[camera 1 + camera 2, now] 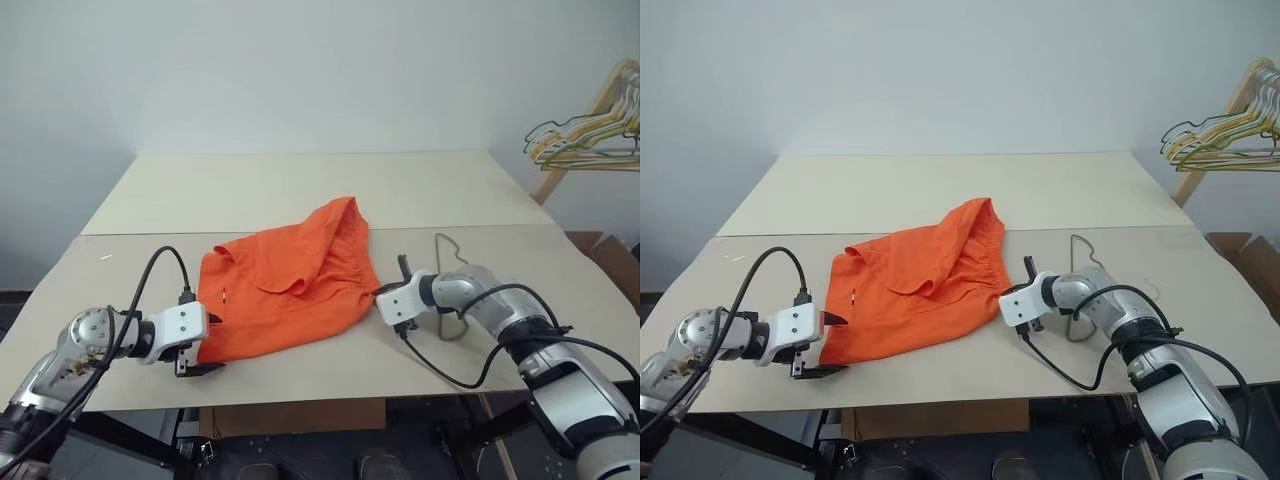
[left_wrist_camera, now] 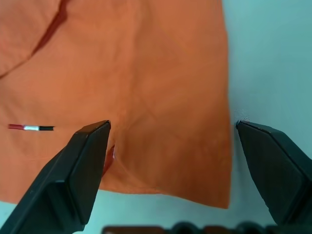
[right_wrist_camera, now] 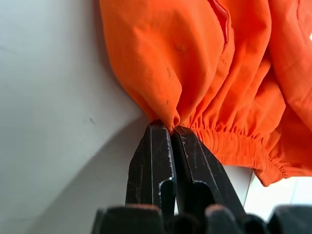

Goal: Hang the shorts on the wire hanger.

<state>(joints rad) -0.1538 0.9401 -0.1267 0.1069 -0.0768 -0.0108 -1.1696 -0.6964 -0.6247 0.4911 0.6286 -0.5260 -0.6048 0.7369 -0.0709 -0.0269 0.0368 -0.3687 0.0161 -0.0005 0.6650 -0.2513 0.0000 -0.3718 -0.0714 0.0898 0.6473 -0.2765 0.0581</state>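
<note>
Bright orange shorts (image 1: 290, 285) lie crumpled in the middle of a pale table (image 1: 300, 190), one part of the cloth humped up toward the far side and the gathered elastic waistband facing right. The right gripper (image 3: 171, 134) has its two black fingers (image 3: 153, 165) clenched together on a pinch of orange cloth right beside that waistband, at the right edge of the garment. The wire hanger (image 1: 452, 285), thin and dark, lies flat on the table just right of the shorts; the right arm crosses over it, so its hook, pointing right, is mostly hidden and only part of its body can be seen. Whether the wire touches the cloth cannot be told.

On the near left, the left gripper (image 2: 170, 146) stands with its fingers (image 2: 83, 165) spread wide and released, holding nothing. One finger hangs over the orange cloth and the other over bare table, straddling the near-left corner of the shorts. A small red, white and black tag (image 2: 30, 127) marks the fabric close to that corner.

At far right, off the table, a bunch of yellow-green wire hangers (image 1: 585, 140) hangs on a wooden rack (image 1: 590, 110).
</note>
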